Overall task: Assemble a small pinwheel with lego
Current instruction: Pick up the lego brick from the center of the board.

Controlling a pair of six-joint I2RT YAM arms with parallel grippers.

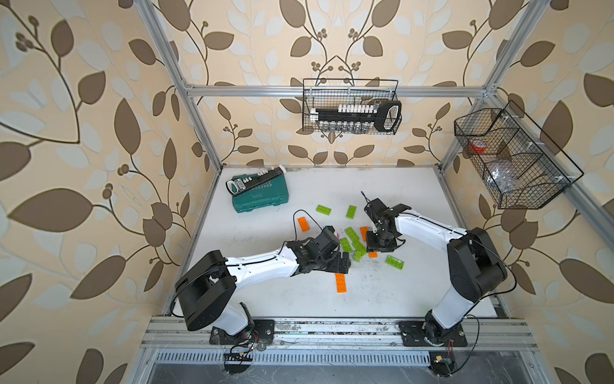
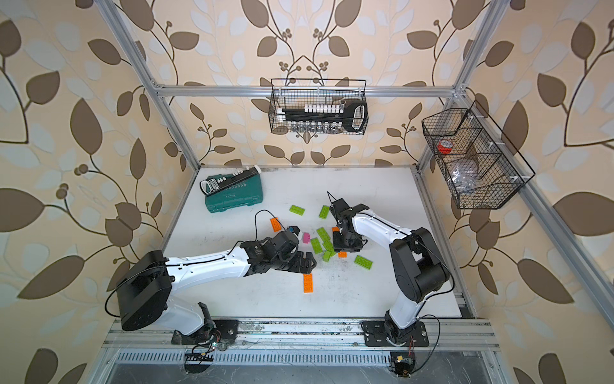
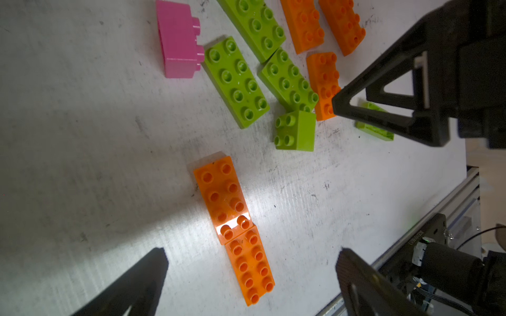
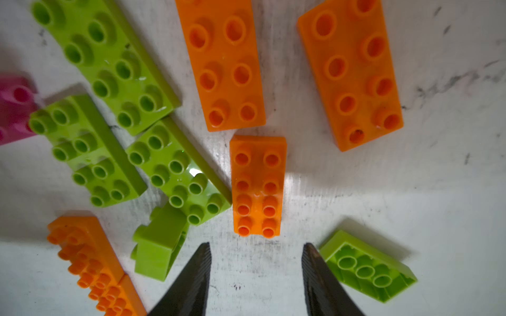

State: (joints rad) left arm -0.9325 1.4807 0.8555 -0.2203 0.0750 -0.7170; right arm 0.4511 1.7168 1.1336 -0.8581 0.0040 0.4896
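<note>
left gripper [image 3: 252, 251] gapes wide over joined orange bricks [image 3: 235, 227], right gripper [image 4: 257, 245] narrower, empty, facing orange brick [image 4: 257, 186].

Both top views look steeply down from high above the cell's front edge, facing the leaf-patterned back wall [image 1: 265, 50] [image 2: 226, 50]. They take in the whole white tabletop [image 1: 299, 299] [image 2: 349, 299] and are nearly identical, shifted slightly sideways. The left wrist camera looks down on the tabletop from close by, the right wrist camera from closer still. All four views share the joined pair of orange studded plastic bricks [image 1: 341, 283] [image 2: 308, 283] [image 3: 235, 227] [image 4: 93, 265]. Both wrist views also share the small pink plastic brick [image 3: 179, 41] [image 4: 13, 109] and the lime green studded plastic brick [image 3: 236, 82] [image 4: 87, 153] beside it.
</note>
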